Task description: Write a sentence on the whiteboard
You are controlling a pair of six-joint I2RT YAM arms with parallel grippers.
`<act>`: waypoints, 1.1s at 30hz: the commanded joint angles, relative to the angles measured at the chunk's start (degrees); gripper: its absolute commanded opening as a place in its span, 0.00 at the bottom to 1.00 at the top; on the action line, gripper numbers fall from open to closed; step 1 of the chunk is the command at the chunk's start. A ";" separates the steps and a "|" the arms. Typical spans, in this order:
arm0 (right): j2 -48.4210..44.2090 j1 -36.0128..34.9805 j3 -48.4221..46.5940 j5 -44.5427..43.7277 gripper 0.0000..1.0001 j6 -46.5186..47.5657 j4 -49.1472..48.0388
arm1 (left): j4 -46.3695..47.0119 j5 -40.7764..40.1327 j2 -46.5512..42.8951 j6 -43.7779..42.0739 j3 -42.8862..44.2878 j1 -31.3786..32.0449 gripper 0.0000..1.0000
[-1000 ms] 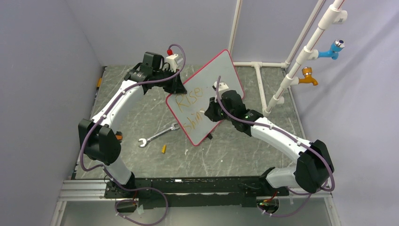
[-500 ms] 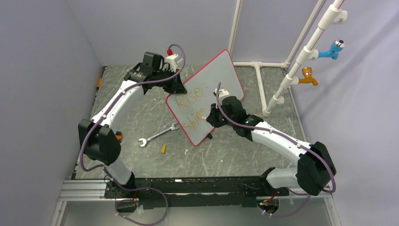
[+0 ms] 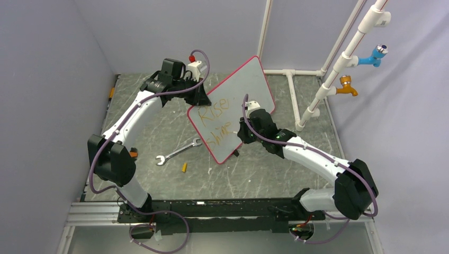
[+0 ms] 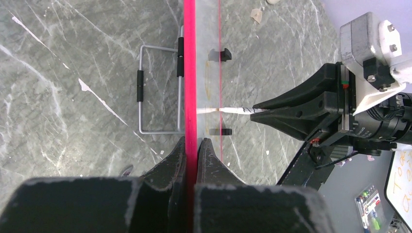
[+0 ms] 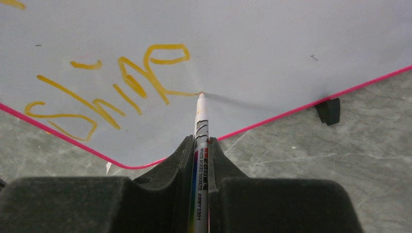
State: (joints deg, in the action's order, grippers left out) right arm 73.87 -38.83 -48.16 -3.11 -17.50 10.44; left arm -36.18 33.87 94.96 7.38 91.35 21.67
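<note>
The whiteboard [image 3: 244, 84] stands tilted on the table, white with a pink rim. My left gripper [image 3: 203, 98] is shut on its left edge; in the left wrist view the jaws [image 4: 193, 144] pinch the pink rim [image 4: 189, 73]. The sentence [image 3: 214, 119] shows in orange as "Rise" above "shine". My right gripper [image 3: 242, 130] is shut on a white whiteboard marker [image 5: 199, 119]. The marker's tip touches the whiteboard [image 5: 252, 43] at the end of the last orange letter [image 5: 160, 60]. The marker [image 4: 238, 110] also shows in the left wrist view, tip on the board.
A silver wrench [image 3: 177, 152] and a small orange cap [image 3: 184, 167] lie on the grey table in front of the board. White pipes [image 3: 317, 98] with blue [image 3: 374, 55] and orange [image 3: 347, 87] taps stand at the right. A black clip foot [image 5: 329, 110] sits on the board's lower rim.
My right gripper has moved to the right along the lower row with the marker, and more orange letters of "shine" now show. The left arm has not moved.
</note>
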 commanded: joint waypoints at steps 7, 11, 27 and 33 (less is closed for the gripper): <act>0.57 1.28 -7.60 -2.42 0.00 2.52 0.65 | -0.34 -9.52 -0.20 -9.31 -1.79 0.65 0.00; 0.08 1.35 -9.92 -2.19 0.00 2.89 2.12 | -0.42 -9.73 -0.21 -9.40 -1.88 0.65 0.00; -7.35 1.28 -1.86 -5.04 0.00 0.44 -0.07 | -1.00 -10.31 1.20 -9.88 -1.64 0.61 0.00; -7.02 1.69 2.09 -5.60 0.00 -0.66 -3.17 | -1.11 -10.68 1.87 -10.01 -1.80 0.63 0.00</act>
State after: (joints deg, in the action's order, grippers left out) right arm 67.53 -37.60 -47.35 -7.25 -16.78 12.03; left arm -36.18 33.58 94.96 7.38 91.33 21.74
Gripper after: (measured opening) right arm 0.132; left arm 0.063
